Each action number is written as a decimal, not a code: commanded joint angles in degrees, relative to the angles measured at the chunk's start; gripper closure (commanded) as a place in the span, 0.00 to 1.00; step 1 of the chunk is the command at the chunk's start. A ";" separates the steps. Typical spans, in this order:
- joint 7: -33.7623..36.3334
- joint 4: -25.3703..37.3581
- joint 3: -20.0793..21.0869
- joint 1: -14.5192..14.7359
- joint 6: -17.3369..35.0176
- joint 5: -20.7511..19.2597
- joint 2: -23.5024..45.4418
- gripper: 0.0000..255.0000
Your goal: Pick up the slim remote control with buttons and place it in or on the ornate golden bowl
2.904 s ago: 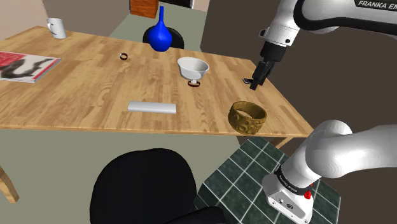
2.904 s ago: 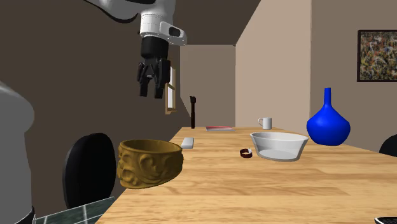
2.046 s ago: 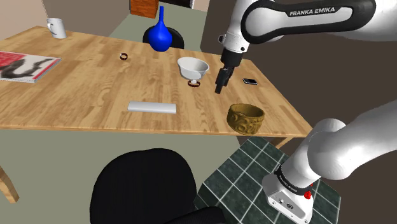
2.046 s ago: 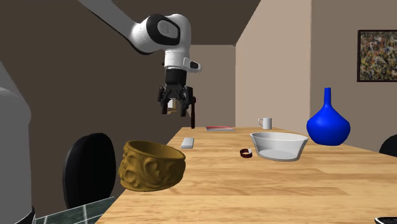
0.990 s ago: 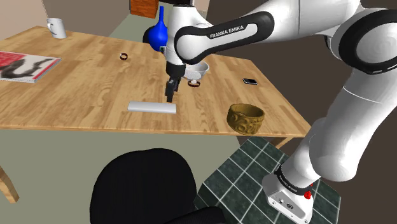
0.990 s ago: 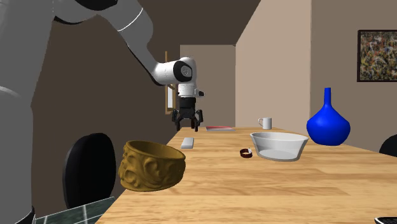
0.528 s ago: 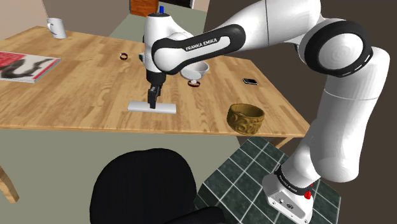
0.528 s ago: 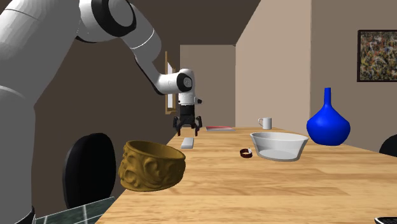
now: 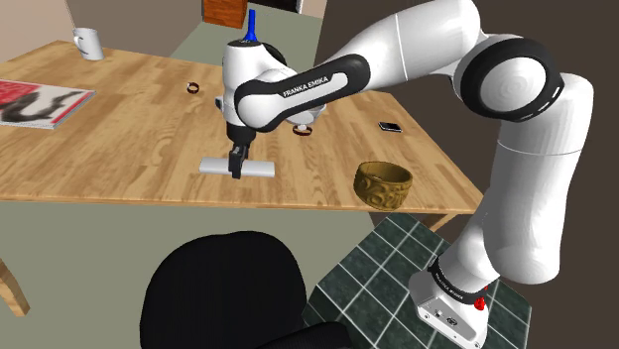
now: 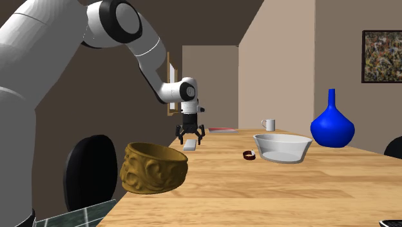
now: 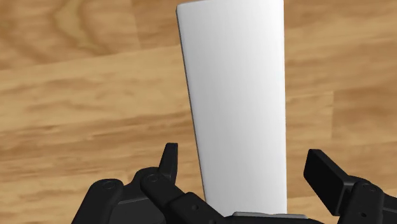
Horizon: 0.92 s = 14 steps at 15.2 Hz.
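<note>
The arm reaches from its stand across the desk (image 9: 119, 139) and comes down near the front edge. The end effector (image 9: 236, 171) points straight down over the remote (image 9: 260, 169). The remote is a plain white slab lying flat on the wood, long side roughly along that front edge.

From the hand's camera the end effector (image 11: 243, 162) is spread, with one black finger (image 11: 168, 158) on each side of the remote (image 11: 235, 108). There is wood showing between each fingertip and the slab's long edges, so nothing is pinched. The fingers straddle it across its narrow width.

From the second exterior view the end effector (image 10: 189, 137) hangs just above the remote (image 10: 189, 145), fingers splayed. I cannot tell from there whether the tips touch the desk (image 10: 290, 193).

The golden bowl (image 9: 385, 183) sits upright, well apart from the remote, towards the shoulder view's right and close to the desk's front corner. It has carved scrollwork round its wall (image 10: 153, 167).

A white bowl (image 10: 281, 148) stands farther back, with a small dark ring (image 10: 248, 155) just beside it. A blue vase (image 10: 332, 126) stands behind that. A white mug (image 9: 88, 43) is at the far corner, and a magazine (image 9: 40, 102) lies at the shoulder view's left. A dark phone (image 9: 391, 126) lies beyond the golden bowl. A black chair (image 9: 223, 297) stands in front of the desk.
</note>
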 commanded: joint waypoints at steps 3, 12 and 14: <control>0.00 0.03 -0.02 0.00 0.18 -0.03 0.18 0.00; 0.00 0.00 -0.02 0.00 0.20 -0.03 0.17 1.00; 0.00 -0.02 -0.02 0.00 0.19 -0.03 0.14 1.00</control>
